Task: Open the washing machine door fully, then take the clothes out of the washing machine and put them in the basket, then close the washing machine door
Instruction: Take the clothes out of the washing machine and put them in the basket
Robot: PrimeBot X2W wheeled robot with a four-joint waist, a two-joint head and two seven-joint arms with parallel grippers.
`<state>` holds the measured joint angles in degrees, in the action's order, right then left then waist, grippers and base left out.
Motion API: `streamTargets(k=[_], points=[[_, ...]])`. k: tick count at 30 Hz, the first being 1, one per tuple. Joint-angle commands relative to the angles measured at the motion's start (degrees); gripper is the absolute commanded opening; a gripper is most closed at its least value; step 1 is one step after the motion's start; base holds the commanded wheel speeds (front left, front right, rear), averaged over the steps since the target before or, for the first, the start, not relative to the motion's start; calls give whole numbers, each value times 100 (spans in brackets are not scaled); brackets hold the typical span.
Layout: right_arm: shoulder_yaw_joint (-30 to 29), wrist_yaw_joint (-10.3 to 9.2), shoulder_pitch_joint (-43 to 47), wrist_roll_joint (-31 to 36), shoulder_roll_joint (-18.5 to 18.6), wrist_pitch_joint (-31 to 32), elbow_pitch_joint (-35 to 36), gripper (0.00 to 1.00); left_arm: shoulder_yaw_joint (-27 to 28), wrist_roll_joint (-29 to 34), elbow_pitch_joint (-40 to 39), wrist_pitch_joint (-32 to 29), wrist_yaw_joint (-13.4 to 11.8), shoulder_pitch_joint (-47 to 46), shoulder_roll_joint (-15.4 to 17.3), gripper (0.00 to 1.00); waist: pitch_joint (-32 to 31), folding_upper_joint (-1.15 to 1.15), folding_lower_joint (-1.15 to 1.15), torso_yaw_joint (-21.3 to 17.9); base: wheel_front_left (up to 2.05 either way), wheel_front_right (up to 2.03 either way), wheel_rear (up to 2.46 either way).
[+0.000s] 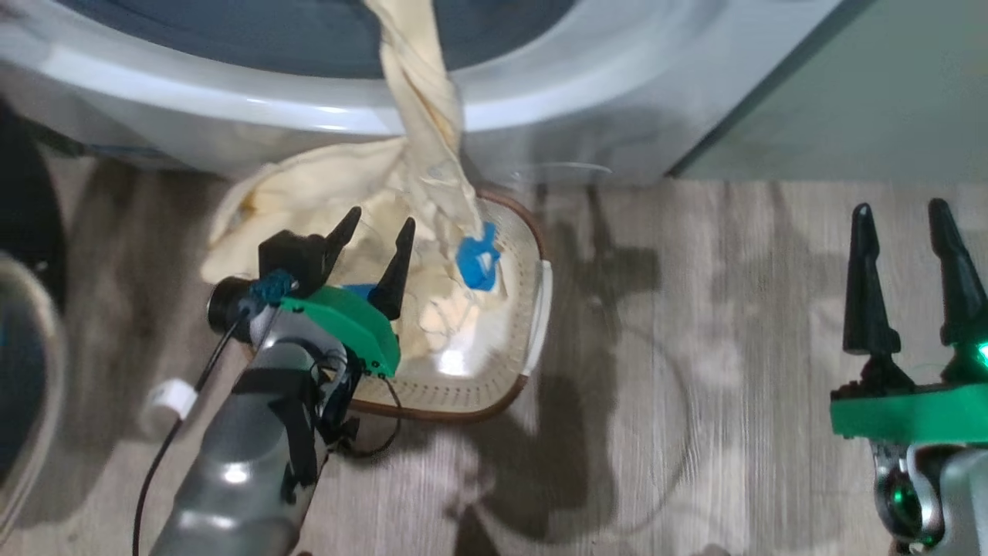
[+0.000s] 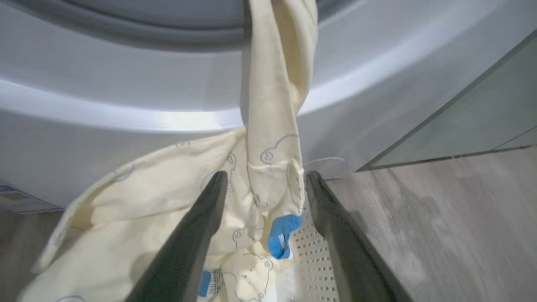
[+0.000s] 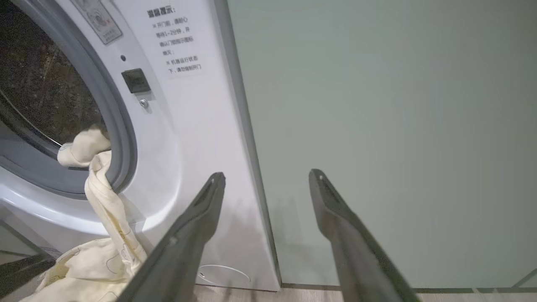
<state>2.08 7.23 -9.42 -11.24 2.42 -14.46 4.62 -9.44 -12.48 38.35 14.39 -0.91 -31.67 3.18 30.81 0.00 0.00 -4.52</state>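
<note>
The big white front-loading washing machine (image 1: 587,93) is cut off at the top of the head view, so its drum mouth shows only as a dark arc. At the left edge a blurred dark, glassy round shape, the washing machine door (image 1: 27,363), is mostly out of frame. The small cream perforated plastic basket with a brown rim (image 1: 532,309) stands on the grey wood-grain floor (image 1: 733,347) just before the machine, with much of it hidden under cloth and the left arm.

The soft cream-yellow clothes with thin blue prints (image 1: 421,116) hang in a twisted strand from the drum mouth down into the basket. A blue cuff dangles inside, and a fold spills over the basket's left rim.

The left claw (image 1: 381,218) is spread wide over the basket and grips nothing. I cannot tell if its fingers brush the fabric. The right claw (image 1: 900,205) is also wide and empty, well apart, facing a pale green cabinet (image 3: 377,126).
</note>
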Motion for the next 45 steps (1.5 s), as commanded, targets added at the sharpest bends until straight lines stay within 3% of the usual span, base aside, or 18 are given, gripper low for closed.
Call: streamTargets(k=[1, 7, 24, 33, 45], points=[[83, 25, 181, 75, 45, -54, 158, 100, 212, 62, -425, 60, -55, 190, 148, 100, -228, 0, 0, 184, 0, 0, 0], [62, 25, 395, 190, 96, -54, 118, 100, 491, 142, -1768, 61, -276, 1013, 191, 100, -739, 0, 0, 396, 0, 0, 0], [100, 25, 934, 240, 151, -54, 43, 100, 665, 368, -3862, -168, -719, 2446, 398, 100, -1860, 0, 0, 460, 0, 0, 0], [220, 25, 1171, 233, 116, -54, -8, 100, 587, 433, -4445, -478, -797, 2884, 479, 100, -2253, 0, 0, 369, 0, 0, 0], [261, 25, 1262, 209, 86, -54, -55, 100, 512, 410, -4659, -630, -839, 3052, 507, 100, -2329, 0, 0, 338, 0, 0, 0]])
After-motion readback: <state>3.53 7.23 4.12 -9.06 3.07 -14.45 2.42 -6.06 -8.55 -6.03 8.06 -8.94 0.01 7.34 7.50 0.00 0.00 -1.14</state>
